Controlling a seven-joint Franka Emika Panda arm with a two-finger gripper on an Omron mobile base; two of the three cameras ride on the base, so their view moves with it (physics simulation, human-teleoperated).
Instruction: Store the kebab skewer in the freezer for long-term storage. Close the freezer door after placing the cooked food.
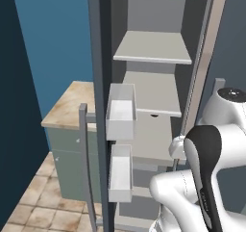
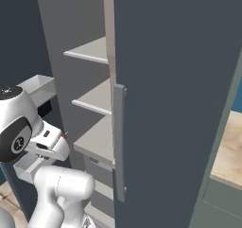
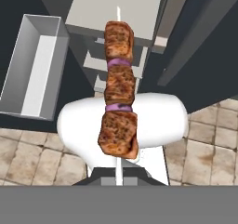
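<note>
Gripper (image 3: 119, 179) closed on the kebab skewer (image 3: 119, 90), pinching the pale stick at its lower end, at six o'clock in the hand view; fingertips themselves in view below the meat, either side of the stick. Skewer running straight up toward twelve o'clock, three reddish-brown chunks split by two thin purple slices, bare stick tip poking out above the top chunk. Behind the lowest chunk, tiled floor (image 3: 211, 139) out toward three and eight o'clock. At ten o'clock, a clear-white door bin (image 3: 32, 65); at twelve, a grey inner shelf (image 3: 135, 9) of the freezer (image 1: 153, 58). In the left base view, freezer standing open, shelves stacked at centre, freezer door (image 1: 98, 58) swung wide and seen edge-on at eleven o'clock, two white bins on its inner face and the bar handle (image 1: 85, 163) at seven. Beyond, at nine o'clock, a beige-topped counter (image 1: 67, 106). In the right base view, the plain closed door (image 2: 175, 104) from twelve down to five o'clock.
</note>
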